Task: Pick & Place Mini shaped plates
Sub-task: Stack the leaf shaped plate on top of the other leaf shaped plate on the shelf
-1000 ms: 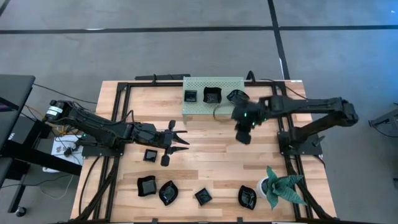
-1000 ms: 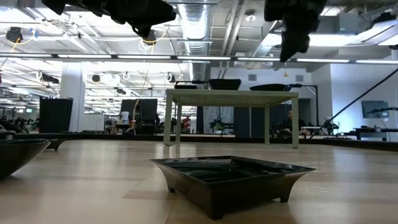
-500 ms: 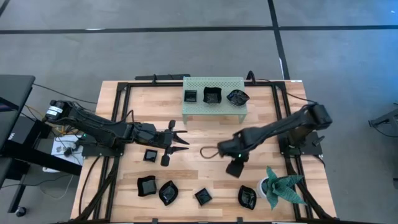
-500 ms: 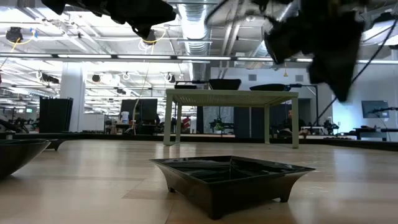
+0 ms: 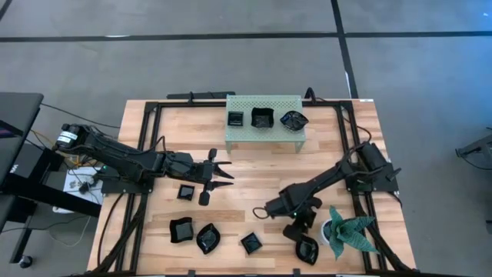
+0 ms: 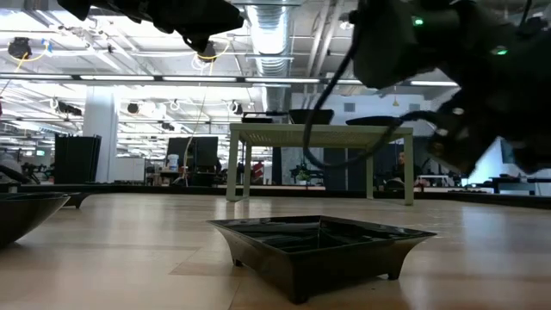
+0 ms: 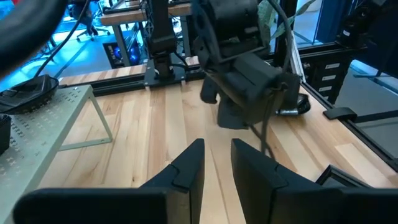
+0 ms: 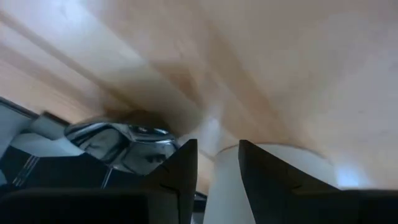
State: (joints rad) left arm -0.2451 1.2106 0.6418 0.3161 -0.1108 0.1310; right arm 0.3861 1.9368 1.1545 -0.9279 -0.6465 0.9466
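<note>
Reaching for the next plate is the step in hand: right pincer (image 5: 298, 228), fingers parted and empty, is set just beside a leaf-shaped plate (image 5: 307, 248) near the worktop (image 5: 254, 165) front edge, by the plant pot (image 8: 273, 171). Next: pincer lowered over rim, closed, plate carried to the rack (image 5: 264, 129). Left pincer (image 5: 221, 170) waits, slightly parted, empty.

Even, bright overhead light falls on the wooden table (image 5: 254, 165), with only soft, short shadows under the green perforated stand (image 5: 264, 119) and the arms. In the low view, ceiling strip lights (image 6: 258, 79) glare against a dim hall, the nearest black plate (image 6: 320, 245) is sharp, and the arm at upper right is a dark blur. The right wrist view is smeared throughout; a glossy plate (image 8: 121, 142) there carries bright highlights.
</note>
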